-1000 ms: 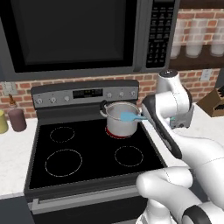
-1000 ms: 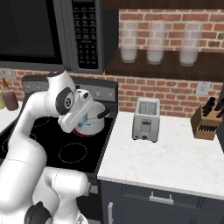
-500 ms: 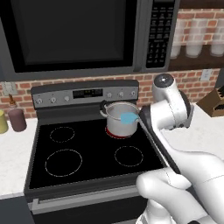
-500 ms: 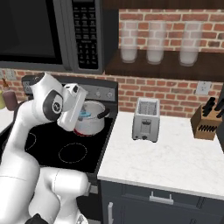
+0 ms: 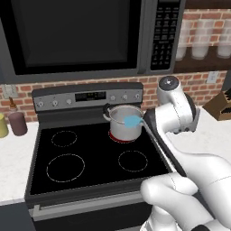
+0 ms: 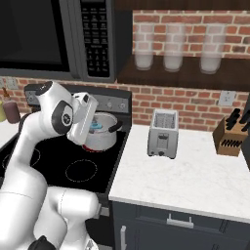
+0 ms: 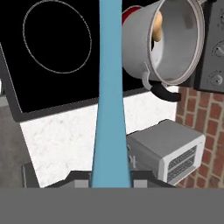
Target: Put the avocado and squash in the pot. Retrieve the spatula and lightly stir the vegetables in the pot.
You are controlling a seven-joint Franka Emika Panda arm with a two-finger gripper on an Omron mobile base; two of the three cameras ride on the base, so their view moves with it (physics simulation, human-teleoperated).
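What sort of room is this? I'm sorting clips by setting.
A rendered home kitchen, most likely: a black stove with a pot on it, a microwave above, and a toaster on the counter.

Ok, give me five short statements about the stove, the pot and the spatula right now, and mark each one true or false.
1. The pot stands on a back burner of the stove, close to the control panel. True.
2. The gripper is shut on the handle of the spatula. True.
3. The spatula lies flat on the white counter beside the toaster. False: it is held up in the gripper, with its blade near the pot.
4. The squash shows inside the pot in the hand view. True.
5. The burner under the pot is dark like the others. False: it glows red around the pot's base.
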